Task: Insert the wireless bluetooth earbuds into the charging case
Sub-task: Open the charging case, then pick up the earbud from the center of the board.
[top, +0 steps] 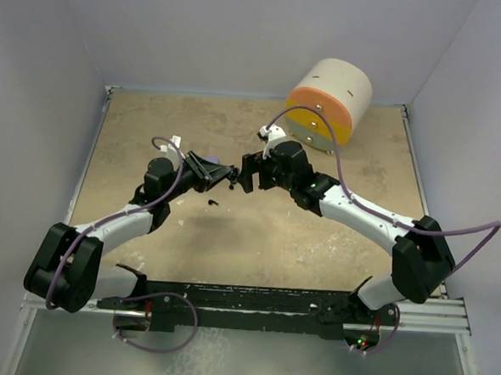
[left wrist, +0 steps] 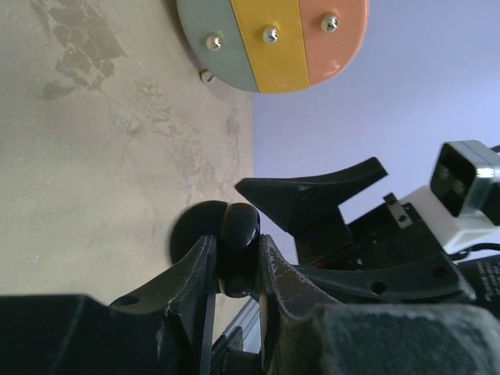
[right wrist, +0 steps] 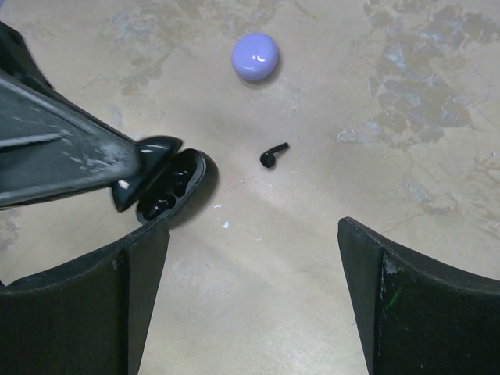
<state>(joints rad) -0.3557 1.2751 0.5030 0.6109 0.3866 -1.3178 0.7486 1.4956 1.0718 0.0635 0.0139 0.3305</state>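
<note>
My left gripper is shut on a glossy black charging case, held edge-on well above the table. In the right wrist view the case hangs open with its lid up, and its dark wells do not show whether anything sits in them. One black earbud lies loose on the table to the right of the case, also seen in the top view as a black earbud. My right gripper hovers open over bare table, facing the case, with nothing between its fingers. A lavender round case rests farther off.
A cream cylinder with a green, yellow and orange face lies at the back right against the wall. Pale walls close in three sides of the table. A black rail runs along the near edge by the arm bases.
</note>
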